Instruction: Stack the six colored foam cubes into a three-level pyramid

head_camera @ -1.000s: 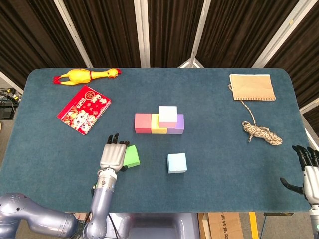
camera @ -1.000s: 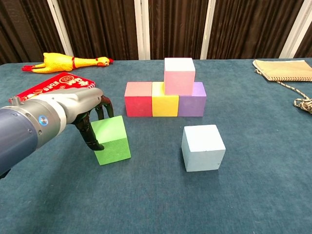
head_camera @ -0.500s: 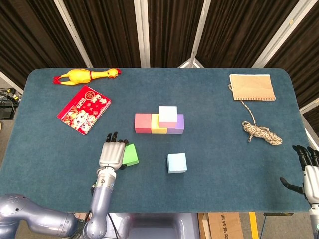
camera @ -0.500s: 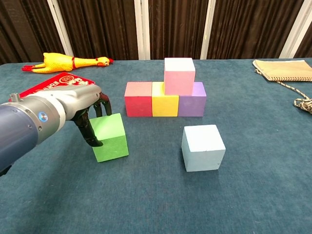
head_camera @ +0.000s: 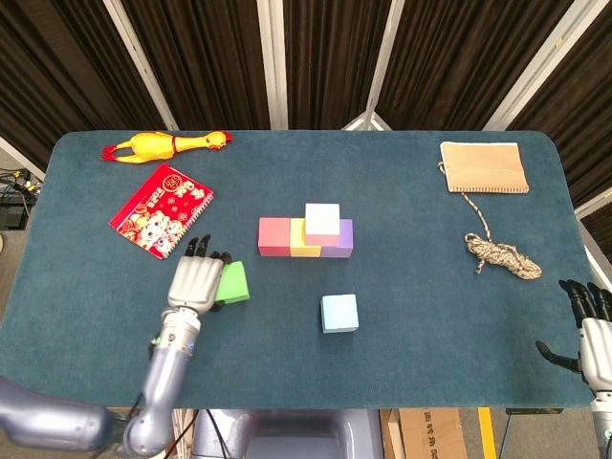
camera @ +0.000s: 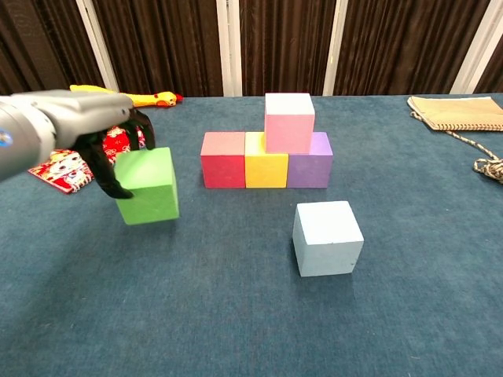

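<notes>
Because the pyramid needs a wide bottom, three cubes sit side by side on the table (head_camera: 115, 287): red cube (camera: 224, 159), yellow cube (camera: 266, 159) and purple cube (camera: 312, 159), all touching. Atop them sits the pink cube (camera: 289, 122), over the yellow and purple ones, so level two is half done.

Near the front lies the blue cube (camera: 327, 237), alone and waiting.

Held up off the table is the green cube (camera: 146, 185), to the left of the row. Its place is likely beside the pink one.

Clamped on the green cube are the left hand (camera: 118, 145) fingers.

Raised at the table's edge, the right hand (head_camera: 593, 330) holds nothing; its fingers look apart, though it is partly cut off.
</notes>
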You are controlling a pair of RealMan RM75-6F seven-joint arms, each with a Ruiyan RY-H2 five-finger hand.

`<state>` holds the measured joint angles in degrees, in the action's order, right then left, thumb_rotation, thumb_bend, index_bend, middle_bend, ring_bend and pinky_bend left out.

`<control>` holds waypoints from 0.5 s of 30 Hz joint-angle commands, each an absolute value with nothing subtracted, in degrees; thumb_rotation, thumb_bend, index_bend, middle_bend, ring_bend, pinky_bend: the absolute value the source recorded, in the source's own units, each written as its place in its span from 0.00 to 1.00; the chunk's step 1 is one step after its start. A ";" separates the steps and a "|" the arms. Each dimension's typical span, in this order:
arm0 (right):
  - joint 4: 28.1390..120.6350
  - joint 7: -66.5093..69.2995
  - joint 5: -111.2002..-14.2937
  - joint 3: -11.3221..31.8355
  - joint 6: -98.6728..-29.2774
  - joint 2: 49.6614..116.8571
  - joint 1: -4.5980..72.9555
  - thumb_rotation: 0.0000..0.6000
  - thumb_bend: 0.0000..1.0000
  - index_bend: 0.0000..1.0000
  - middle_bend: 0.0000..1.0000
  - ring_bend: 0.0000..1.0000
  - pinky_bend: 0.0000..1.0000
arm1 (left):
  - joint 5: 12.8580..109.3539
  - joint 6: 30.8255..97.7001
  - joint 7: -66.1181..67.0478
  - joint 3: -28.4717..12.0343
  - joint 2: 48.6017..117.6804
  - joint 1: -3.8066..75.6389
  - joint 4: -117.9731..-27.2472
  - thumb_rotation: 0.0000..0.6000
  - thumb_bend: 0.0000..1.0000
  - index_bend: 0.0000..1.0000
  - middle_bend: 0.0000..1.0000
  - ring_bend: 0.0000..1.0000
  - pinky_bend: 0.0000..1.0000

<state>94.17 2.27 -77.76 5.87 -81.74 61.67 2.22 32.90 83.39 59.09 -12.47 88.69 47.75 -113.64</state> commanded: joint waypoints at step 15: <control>95.34 -1.87 -76.28 5.38 -79.97 62.57 2.96 1.00 0.19 0.13 0.14 0.02 0.00 | 42.88 56.91 39.28 -8.30 65.64 45.33 -109.93 1.00 0.36 0.36 0.37 0.00 0.00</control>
<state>95.31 -1.81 -76.32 5.40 -80.03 62.56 2.94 40.81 60.14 42.64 -8.71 67.74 45.91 -111.69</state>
